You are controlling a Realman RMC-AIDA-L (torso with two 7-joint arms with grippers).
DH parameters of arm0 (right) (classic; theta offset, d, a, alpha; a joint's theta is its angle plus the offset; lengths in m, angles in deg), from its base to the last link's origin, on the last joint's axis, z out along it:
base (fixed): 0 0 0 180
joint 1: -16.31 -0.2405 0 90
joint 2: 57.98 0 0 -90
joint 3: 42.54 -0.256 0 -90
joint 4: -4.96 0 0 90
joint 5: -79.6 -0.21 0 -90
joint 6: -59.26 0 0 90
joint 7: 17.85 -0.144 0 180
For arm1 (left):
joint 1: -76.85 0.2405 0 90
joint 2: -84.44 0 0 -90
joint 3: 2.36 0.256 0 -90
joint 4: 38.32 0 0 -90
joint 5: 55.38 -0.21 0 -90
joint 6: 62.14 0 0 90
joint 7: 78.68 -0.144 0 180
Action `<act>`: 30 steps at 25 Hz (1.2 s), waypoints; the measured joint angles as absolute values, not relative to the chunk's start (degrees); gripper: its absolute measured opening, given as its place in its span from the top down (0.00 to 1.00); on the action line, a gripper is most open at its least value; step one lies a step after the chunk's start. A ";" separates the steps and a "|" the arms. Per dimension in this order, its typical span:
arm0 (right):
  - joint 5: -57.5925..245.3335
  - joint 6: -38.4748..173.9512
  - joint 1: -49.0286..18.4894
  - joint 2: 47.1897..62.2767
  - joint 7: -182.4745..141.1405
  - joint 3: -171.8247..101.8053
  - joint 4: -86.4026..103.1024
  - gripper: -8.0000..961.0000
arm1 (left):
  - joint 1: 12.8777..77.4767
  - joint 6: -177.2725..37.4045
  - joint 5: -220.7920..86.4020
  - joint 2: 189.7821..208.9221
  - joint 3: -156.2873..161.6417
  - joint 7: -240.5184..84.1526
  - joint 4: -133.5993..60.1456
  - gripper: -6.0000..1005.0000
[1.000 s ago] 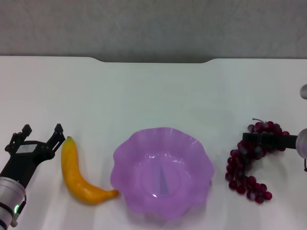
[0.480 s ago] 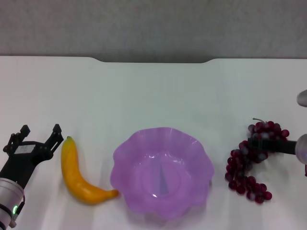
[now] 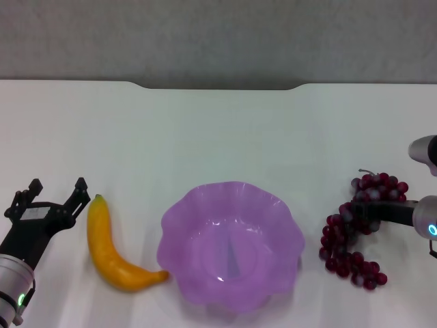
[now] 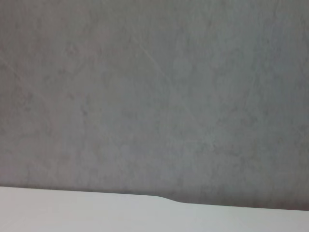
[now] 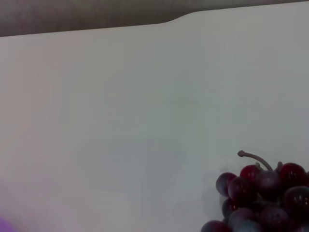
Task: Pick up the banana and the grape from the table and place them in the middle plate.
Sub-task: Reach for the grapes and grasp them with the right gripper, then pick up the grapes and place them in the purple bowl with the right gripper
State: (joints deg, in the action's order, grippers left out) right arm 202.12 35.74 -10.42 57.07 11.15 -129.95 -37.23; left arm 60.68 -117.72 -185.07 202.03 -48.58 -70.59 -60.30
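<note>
The banana (image 3: 109,253) lies on the white table (image 3: 218,137), left of the purple plate (image 3: 231,246). My left gripper (image 3: 58,186) is open and empty, just left of the banana's green tip. The grape bunch (image 3: 351,236) lies right of the plate. My right gripper (image 3: 365,208) reaches in from the right edge, and its dark finger lies across the top of the bunch. The right wrist view shows the top of the grape bunch (image 5: 260,193) with its stem, and a sliver of the plate (image 5: 4,225). The plate holds nothing.
The table's far edge has a notch (image 3: 218,86) with a grey wall behind it. The left wrist view shows only that wall and the table's edge (image 4: 96,208).
My right gripper's dark finger has slid a little lower and back toward the right over the grapes. The left gripper has hardly moved. The banana and the grapes lie where they were.
</note>
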 joint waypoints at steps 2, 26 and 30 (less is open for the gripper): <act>202.13 36.35 -10.39 57.07 11.15 -129.44 -37.02 0.50 | 60.70 -117.67 -185.07 202.03 -48.58 -70.59 -60.23 0.11; 201.76 55.34 -5.04 57.16 11.23 -114.18 -41.69 0.58 | 61.12 -117.66 -184.93 202.03 -48.59 -70.59 -60.09 0.11; 202.13 61.98 -2.76 57.06 11.24 -109.09 -44.63 0.58 | 61.13 -117.64 -184.93 202.03 -48.58 -70.59 -60.05 0.11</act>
